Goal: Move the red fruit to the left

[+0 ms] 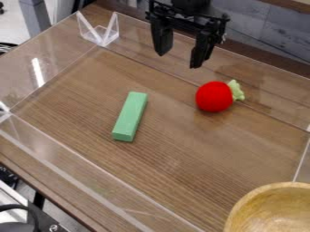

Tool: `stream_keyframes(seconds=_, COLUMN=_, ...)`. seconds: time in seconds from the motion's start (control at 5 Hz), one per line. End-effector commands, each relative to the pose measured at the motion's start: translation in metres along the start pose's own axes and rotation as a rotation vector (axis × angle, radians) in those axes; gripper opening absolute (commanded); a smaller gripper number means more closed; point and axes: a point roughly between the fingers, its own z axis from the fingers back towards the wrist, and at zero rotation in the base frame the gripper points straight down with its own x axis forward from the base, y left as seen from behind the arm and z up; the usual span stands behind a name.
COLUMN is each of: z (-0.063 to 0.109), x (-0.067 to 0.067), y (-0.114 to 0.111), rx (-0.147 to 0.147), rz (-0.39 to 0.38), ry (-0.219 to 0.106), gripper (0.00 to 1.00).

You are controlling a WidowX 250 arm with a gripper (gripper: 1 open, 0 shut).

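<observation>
The red fruit (217,96) is a small round bright red toy with a pale green leafy top pointing right; it rests on the wooden table, right of centre. My gripper (179,47) hangs above and to the upper left of it, pointing down, its two black fingers (161,38) spread apart with nothing between them. It stands clear of the fruit.
A long green rectangular block (130,116) lies left of the fruit, angled on the wood. Clear acrylic walls (97,32) fence the work area. A wooden bowl's rim (269,210) shows at the bottom right corner.
</observation>
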Motion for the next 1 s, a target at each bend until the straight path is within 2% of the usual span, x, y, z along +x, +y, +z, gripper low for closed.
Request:
stream_keyframes(seconds=0.0, z=-0.011, x=0.008, y=-0.013, rx=0.000, rz=-0.024, ry=0.000, gripper=1.00)
stream_keyframes(seconds=0.4, z=-0.051, x=0.028, y=-0.026, rx=0.008, rz=-0.113, ry=0.000, gripper=1.00)
stream_keyframes(seconds=0.6, z=-0.060, x=0.033, y=-0.036, rx=0.018, rz=-0.214, ry=0.002, gripper=1.00)
stream_keyframes(seconds=0.8, z=-0.063, x=0.033, y=-0.040, rx=0.026, rz=-0.293, ry=0.002, gripper=0.00)
